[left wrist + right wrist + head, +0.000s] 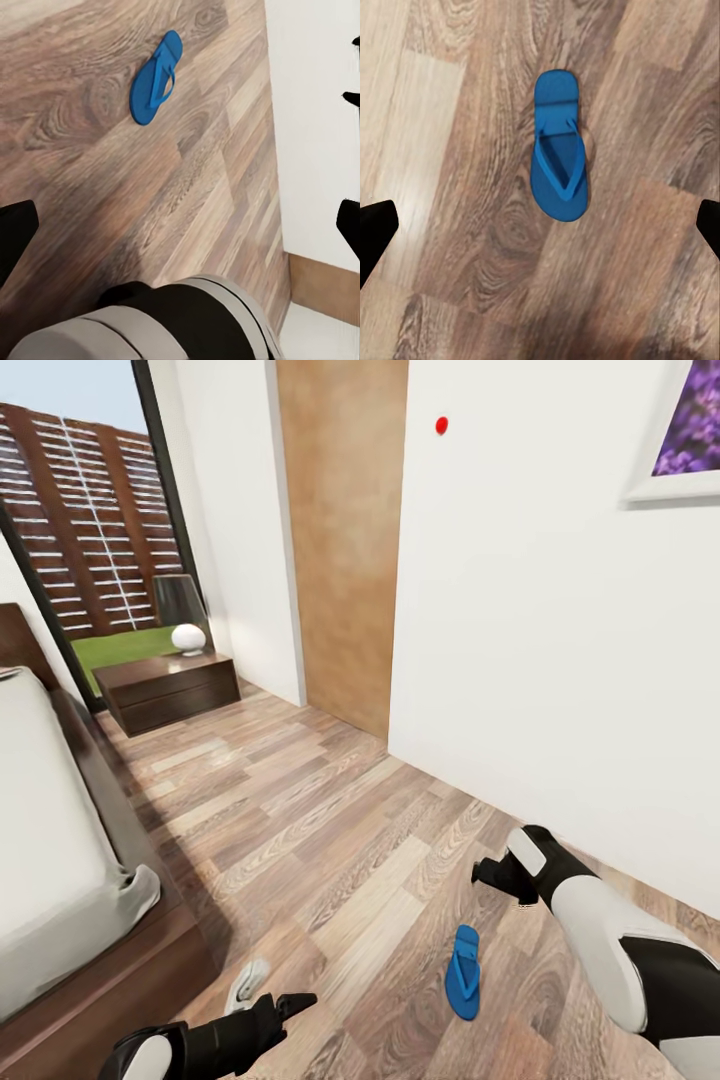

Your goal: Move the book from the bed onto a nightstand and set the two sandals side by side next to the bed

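One bright blue sandal (pixel 463 972) lies flat on the wood-plank floor, strap up, also seen in the left wrist view (pixel 156 77) and the right wrist view (pixel 559 150). My right gripper (pixel 490 878) hangs open above the floor just beyond the sandal; its fingers stand wide apart and empty (pixel 540 229). My left gripper (pixel 290 1005) is open and empty too (pixel 184 229), low near the bed's foot corner, left of the sandal. The bed (pixel 60 860) fills the left side. A nightstand (pixel 170 690) stands at the back beside it. The book is out of view, and the other sandal, a pale one, lies by the bed corner.
A lamp (pixel 182 610) with a white rounded base sits on the nightstand. A wooden door (pixel 340 540) and a white wall (pixel 540 660) bound the right side. The pale sandal lies on the floor by the bed corner.
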`<state>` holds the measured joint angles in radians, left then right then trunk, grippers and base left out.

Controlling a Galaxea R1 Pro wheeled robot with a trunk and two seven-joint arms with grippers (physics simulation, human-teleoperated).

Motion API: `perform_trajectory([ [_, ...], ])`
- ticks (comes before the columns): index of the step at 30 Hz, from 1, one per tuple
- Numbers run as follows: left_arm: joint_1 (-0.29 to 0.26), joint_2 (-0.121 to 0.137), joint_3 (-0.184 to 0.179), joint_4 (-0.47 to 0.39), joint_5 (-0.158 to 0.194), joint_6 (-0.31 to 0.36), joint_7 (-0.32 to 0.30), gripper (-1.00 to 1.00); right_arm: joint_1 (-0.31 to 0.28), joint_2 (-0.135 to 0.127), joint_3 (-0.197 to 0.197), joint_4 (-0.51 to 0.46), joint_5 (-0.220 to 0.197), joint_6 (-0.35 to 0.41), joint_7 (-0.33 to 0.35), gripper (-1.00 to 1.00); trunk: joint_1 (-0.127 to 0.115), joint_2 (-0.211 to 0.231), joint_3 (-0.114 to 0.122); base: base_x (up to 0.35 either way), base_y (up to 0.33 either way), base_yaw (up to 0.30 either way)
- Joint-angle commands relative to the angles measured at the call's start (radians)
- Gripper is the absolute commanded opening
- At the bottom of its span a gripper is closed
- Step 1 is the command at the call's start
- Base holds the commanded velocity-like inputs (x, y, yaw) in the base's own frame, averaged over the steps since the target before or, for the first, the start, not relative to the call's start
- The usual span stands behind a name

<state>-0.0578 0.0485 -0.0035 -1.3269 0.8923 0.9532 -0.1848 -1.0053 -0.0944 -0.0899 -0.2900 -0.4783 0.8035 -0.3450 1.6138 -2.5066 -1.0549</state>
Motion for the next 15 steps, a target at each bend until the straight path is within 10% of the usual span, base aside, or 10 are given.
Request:
perform_trajectory([
  [1,0.000,0.000,0.000,0.000,-0.006,0.002,-0.007,1.00,-0.009,0.000,-0.004,-0.002,-0.008,0.002,-0.009,1.00,0.000,-0.001,-0.005,0.000,0.000,0.000],
  [15,0.000,-0.001,-0.002,0.003,-0.006,0.002,-0.007,1.00,-0.106,-0.012,-0.002,-0.001,-0.002,0.003,-0.011,1.00,0.006,-0.004,-0.059,0.000,0.000,0.000],
])
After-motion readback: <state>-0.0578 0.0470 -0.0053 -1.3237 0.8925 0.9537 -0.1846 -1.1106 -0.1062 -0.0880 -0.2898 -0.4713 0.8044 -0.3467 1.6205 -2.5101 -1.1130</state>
